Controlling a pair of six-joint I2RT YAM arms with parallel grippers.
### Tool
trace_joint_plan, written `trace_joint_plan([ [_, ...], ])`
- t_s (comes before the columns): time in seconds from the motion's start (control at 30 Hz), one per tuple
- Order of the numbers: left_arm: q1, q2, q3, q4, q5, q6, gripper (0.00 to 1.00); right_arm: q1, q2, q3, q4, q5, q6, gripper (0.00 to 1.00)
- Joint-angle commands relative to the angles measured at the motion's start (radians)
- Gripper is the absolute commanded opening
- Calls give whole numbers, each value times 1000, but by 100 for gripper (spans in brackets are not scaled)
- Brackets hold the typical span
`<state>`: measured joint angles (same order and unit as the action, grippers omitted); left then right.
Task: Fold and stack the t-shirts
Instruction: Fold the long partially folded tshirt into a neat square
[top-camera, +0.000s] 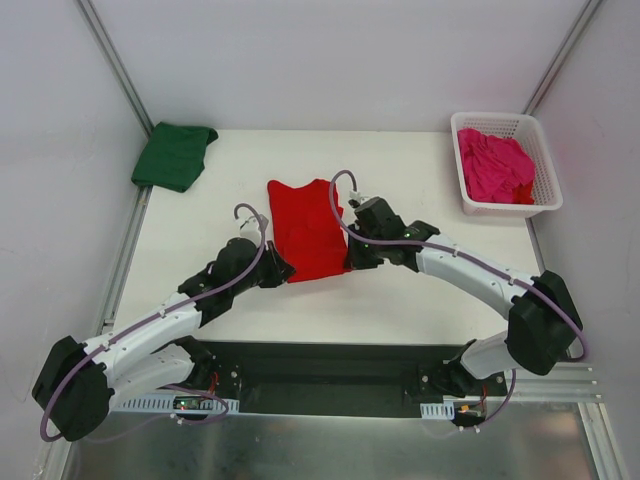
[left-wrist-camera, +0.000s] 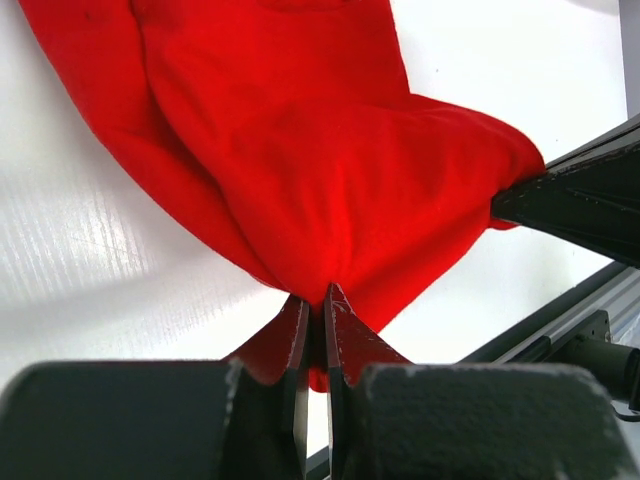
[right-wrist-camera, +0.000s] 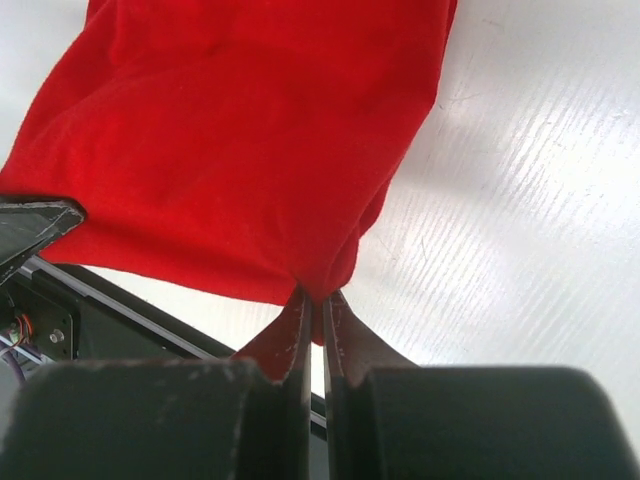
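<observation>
The red t-shirt (top-camera: 308, 228) lies folded lengthwise in the middle of the table. My left gripper (top-camera: 281, 270) is shut on its near left corner, and the wrist view (left-wrist-camera: 318, 295) shows cloth pinched between the fingers. My right gripper (top-camera: 350, 256) is shut on its near right corner, with cloth pinched in its wrist view (right-wrist-camera: 317, 298). The red cloth (left-wrist-camera: 320, 150) (right-wrist-camera: 240, 140) stretches away from both grippers. The dark green t-shirt (top-camera: 174, 154) lies folded at the far left corner. The magenta pink t-shirt (top-camera: 494, 166) is crumpled in the basket.
A white lattice basket (top-camera: 548, 180) stands at the far right of the table (top-camera: 420, 290). The black base rail (top-camera: 330, 365) runs along the near edge. The right gripper's body shows in the left wrist view (left-wrist-camera: 580, 205).
</observation>
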<state>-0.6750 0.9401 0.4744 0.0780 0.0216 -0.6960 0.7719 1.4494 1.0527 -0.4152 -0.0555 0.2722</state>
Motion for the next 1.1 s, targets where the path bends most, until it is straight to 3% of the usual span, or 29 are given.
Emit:
trace_joint_plan([
  [0.0,-6,-8,49,-14,-54,38,0,-26,-20,43,-31,49,-41,2],
  [0.43,20,97,161,-14,-95,104,0,-86,86,228,-48,16,-116,1],
  [0.6,86,147,217,2,-83,141,0,-115,156,297,-50,-1,-145,1],
  [1.07,226,449,435,104,44,210,0,-194,373,501,-10,-99,-205,1],
])
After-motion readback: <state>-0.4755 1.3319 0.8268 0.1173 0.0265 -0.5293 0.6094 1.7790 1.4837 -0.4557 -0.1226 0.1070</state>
